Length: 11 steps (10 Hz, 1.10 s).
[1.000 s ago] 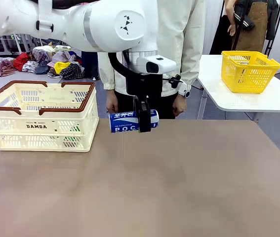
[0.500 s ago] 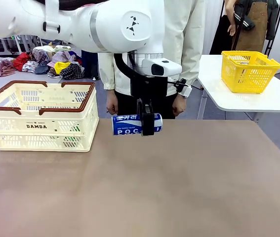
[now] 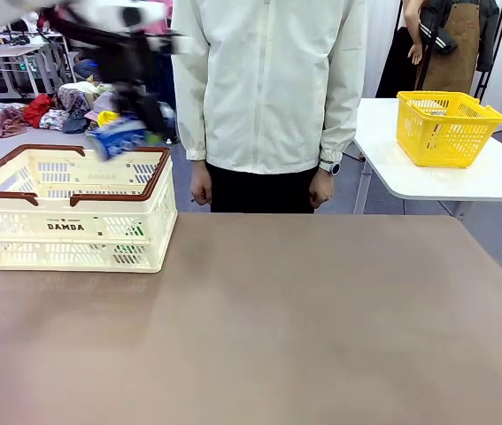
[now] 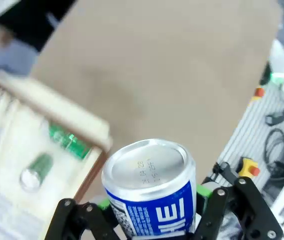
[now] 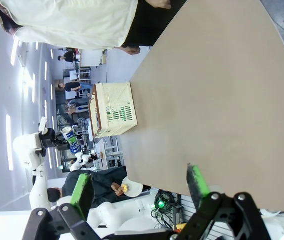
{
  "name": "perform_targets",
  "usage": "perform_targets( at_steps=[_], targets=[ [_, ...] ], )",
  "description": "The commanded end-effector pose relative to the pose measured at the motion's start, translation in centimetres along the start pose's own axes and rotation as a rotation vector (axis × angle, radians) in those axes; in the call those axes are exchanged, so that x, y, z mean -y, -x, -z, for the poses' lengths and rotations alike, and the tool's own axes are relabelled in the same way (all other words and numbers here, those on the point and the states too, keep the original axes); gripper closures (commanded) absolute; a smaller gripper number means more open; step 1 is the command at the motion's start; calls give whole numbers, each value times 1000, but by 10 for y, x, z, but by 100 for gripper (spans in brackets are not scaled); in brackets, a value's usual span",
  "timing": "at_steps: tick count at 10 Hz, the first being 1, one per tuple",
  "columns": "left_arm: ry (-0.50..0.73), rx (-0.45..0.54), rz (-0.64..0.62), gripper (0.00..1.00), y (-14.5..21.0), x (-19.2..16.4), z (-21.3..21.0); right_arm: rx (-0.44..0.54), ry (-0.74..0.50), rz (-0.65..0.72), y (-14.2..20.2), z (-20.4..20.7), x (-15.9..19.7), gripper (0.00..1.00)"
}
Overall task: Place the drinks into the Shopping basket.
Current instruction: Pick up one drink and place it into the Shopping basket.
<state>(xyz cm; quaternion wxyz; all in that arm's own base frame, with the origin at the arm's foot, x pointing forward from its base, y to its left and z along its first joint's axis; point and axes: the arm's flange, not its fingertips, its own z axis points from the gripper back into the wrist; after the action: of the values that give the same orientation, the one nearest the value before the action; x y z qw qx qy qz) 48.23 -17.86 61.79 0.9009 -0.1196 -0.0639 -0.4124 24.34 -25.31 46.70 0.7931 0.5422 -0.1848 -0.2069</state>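
My left gripper [image 3: 133, 127] is shut on a blue can [image 3: 116, 139] with white lettering and is blurred with motion above the near right corner of the cream Shopping basket [image 3: 73, 228]. In the left wrist view the blue can [image 4: 149, 187] stands silver top up between the fingers [image 4: 79, 220], with the basket's rim [image 4: 51, 107] below to the left. A green can [image 4: 35, 171] lies inside the basket. My right gripper [image 5: 139, 187] is open with nothing between its green pads, held well above the table [image 5: 212, 95]; far off it sees the basket [image 5: 114, 110].
A person in a pale jacket [image 3: 273, 80] stands at the table's far edge, hands hanging down. A yellow basket [image 3: 446, 127] sits on a white side table [image 3: 463, 177] at the back right. The brown tabletop [image 3: 304, 319] is bare.
My left arm has swung the blue can from above the table's far middle up and to the left, to above the Shopping basket. The grip has stayed shut.
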Motion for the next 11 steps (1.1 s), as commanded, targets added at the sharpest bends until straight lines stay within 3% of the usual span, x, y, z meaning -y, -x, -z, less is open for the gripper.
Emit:
perform_targets(
  at_steps=[1,4,6,7,11],
  targets=[
    [-56,-38,-180,100,44,-50,-8,1,-8,-19,0,-1,0,0],
    [-101,-21,-566,100,144,-141,-23,1,-8,-19,0,-1,0,0],
    [-109,222,-660,100,168,-141,-25,1,-8,-19,0,-1,0,0],
    [-102,-10,-554,100,163,-165,-27,1,-8,-19,0,-1,0,0],
    [-102,-10,-554,100,163,-165,-27,1,-8,-19,0,-1,0,0]
  ],
)
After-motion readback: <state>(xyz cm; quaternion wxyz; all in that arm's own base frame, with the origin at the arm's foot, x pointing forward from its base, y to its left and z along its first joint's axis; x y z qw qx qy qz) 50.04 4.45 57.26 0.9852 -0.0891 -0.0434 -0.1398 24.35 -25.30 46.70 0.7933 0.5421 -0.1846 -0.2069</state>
